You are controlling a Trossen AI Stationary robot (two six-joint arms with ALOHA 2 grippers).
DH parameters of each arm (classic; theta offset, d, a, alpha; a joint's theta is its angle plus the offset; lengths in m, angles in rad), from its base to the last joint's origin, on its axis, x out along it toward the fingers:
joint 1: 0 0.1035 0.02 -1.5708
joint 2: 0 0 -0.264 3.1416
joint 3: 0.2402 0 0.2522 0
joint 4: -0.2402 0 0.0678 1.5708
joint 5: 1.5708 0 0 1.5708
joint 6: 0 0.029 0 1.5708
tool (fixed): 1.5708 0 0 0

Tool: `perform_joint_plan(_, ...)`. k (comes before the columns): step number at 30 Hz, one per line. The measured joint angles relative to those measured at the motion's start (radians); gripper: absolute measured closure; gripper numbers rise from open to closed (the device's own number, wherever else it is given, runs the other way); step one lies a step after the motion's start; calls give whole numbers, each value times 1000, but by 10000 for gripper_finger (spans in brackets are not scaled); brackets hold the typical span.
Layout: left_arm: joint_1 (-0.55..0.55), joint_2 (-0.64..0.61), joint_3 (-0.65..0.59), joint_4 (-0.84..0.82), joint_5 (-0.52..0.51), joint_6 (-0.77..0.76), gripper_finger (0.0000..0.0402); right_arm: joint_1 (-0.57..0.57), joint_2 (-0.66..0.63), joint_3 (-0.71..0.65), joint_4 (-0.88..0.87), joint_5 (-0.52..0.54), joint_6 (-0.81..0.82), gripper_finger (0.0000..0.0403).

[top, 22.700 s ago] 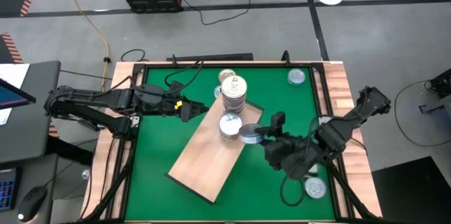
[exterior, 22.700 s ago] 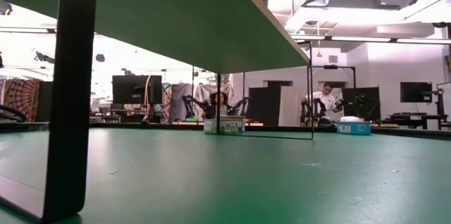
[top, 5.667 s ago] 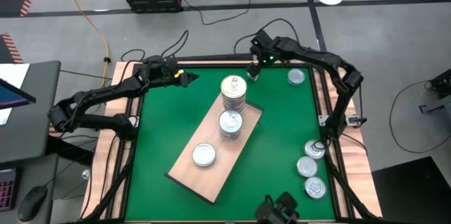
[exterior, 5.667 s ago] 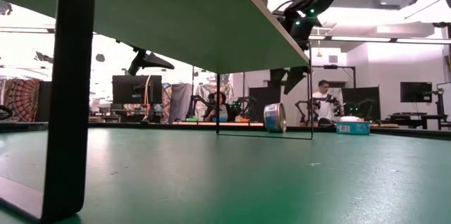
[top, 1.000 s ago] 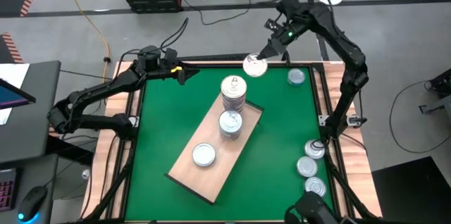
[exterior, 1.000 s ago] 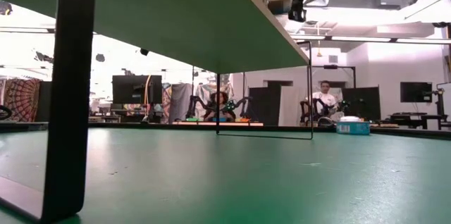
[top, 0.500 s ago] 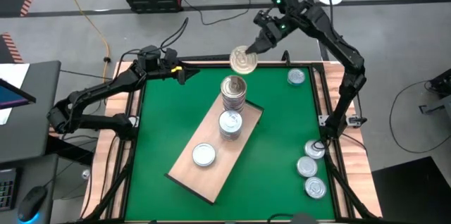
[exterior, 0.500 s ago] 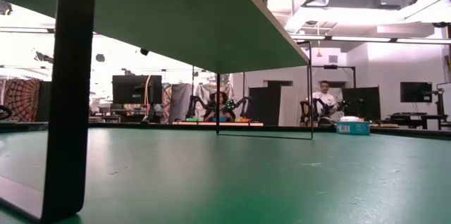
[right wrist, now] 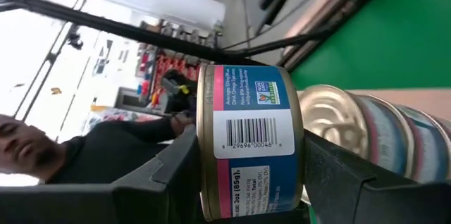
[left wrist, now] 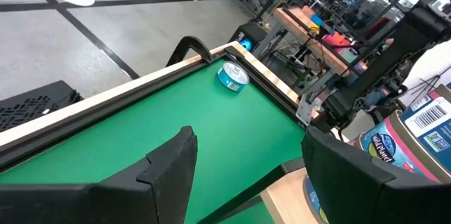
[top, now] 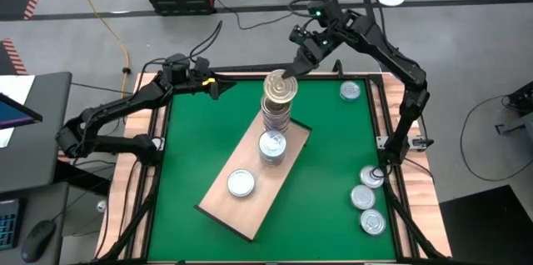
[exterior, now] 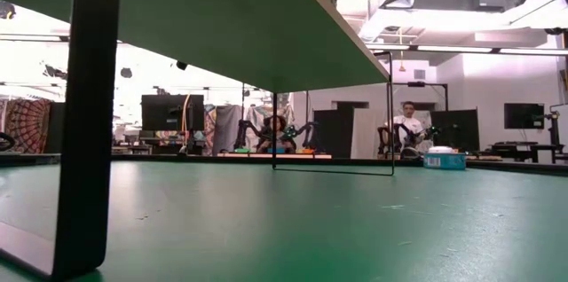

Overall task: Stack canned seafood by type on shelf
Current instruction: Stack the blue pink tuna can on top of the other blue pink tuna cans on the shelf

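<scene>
The shelf (top: 218, 205) is a tan board lying slantwise on the green table. On it stand a tall stack of tins (top: 276, 119), a shorter stack (top: 272, 146) and one silver tin (top: 241, 182). My right gripper (top: 286, 78) hangs over the tall stack, shut on a gold-lidded tin (top: 280, 88). In the right wrist view this tin (right wrist: 246, 132) shows a blue and pink label with a barcode. My left gripper (top: 218, 88) waits open near the table's far left corner, touching nothing. My right gripper pinches the gold-lidded tin by its lid and base, one finger (right wrist: 165, 178) on each. The fingers slant down from the far right. The tin sits lid up over the tall stack's top tin (right wrist: 335, 122); I cannot tell whether it touches it.
One bluish tin (top: 351, 91) lies near the table's far right corner, also seen as a tin (left wrist: 231, 76) in the left wrist view. Three tins (top: 364, 197) sit along the right edge. The low view shows the shelf's underside (exterior: 222, 25) and its leg (exterior: 89, 122).
My right gripper has carried the gold-lidded tin from above the table's far edge toward the left and then toward the near side, ending over the tall stack. It has stayed shut on the tin. The stacks and the shelf have kept still.
</scene>
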Motion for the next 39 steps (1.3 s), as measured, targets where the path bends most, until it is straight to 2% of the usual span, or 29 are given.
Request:
perform_joint_plan(7, 0, 0, 0, 1, 0, 14, 158, 0, 5, 0, -52, 81, -7, 173)
perform_joint_plan(24, 0, 0, 0, 0, 0, 19, 158, 39, 21, -1, -119, 104, -3, 171)
perform_joint_plan(39, 0, 0, 0, 0, 2, 20, 158, 31, 22, 0, -126, 131, 38, 110)
